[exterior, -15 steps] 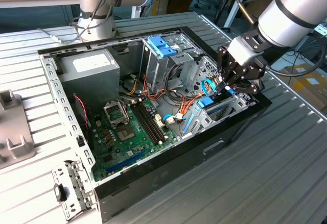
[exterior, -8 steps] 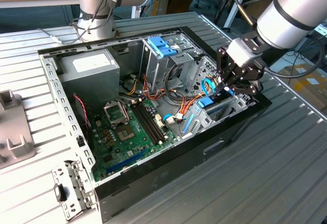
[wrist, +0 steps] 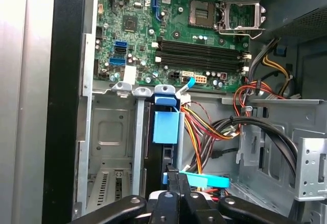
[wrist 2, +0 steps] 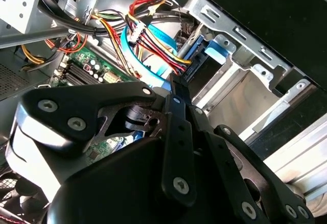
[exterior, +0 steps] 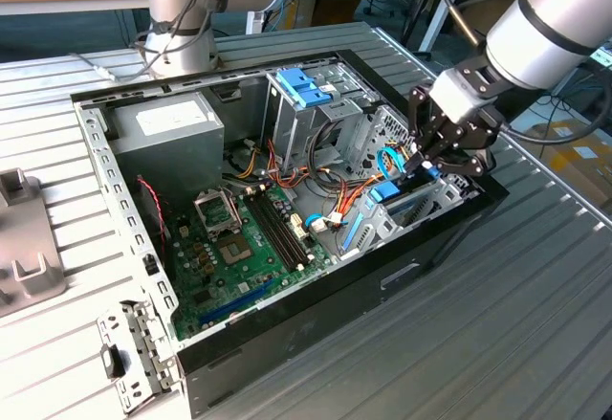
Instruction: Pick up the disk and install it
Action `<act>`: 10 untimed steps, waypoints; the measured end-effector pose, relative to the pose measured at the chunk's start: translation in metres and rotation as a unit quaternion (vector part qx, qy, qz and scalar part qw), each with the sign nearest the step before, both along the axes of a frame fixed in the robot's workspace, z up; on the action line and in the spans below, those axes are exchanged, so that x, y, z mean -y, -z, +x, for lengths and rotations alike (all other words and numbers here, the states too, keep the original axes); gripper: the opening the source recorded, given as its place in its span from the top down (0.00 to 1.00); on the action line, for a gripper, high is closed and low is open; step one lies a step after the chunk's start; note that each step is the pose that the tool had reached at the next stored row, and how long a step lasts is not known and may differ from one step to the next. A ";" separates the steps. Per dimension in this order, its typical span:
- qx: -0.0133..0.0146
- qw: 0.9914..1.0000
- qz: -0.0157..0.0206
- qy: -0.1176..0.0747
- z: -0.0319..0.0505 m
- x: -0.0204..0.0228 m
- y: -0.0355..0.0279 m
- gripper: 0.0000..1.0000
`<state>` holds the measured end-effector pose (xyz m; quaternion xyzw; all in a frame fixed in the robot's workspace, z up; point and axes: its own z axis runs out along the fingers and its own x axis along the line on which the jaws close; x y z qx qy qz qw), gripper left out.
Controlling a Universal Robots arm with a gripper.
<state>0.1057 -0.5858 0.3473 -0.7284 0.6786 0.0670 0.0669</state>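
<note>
- The open computer case [exterior: 287, 343] lies on its side on a ribbed metal table [exterior: 535, 324], with the green motherboard [exterior: 239, 248] facing up inside it.
- The gripper [exterior: 432, 159] reaches down into the corner of the case at the exterior view's right, over the metal drive cage [exterior: 421, 200].
- The disk [wrist: 166, 132] stands on edge in a slot of that cage, its light-blue rail and tabs showing in the first wrist view, next to a bare slot [wrist: 110, 152].
- In the first wrist view the fingers [wrist: 173, 183] stand close together, pressed against the near end of the disk at a light-blue strip [wrist: 204, 180]; whether they clamp it or only touch it cannot be told.
- A bundle of red, yellow and orange wires [wrist: 204, 132] runs just beside the disk.
- The grey power supply [exterior: 172, 133] sits at the far corner of the case, well apart from the gripper.
- A blue plastic piece [exterior: 304, 87] sits on top of the upper drive bay.
</note>
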 end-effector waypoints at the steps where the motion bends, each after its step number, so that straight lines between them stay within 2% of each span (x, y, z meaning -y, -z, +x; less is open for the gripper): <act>1: 0.000 1.000 0.000 0.000 0.0006 0.0000 -0.0008 0.89; 5: 0.000 1.000 0.000 0.000 0.0040 0.0000 -0.0035 0.89; 10: -0.001 1.000 0.000 0.000 0.0132 0.0000 -0.0048 0.89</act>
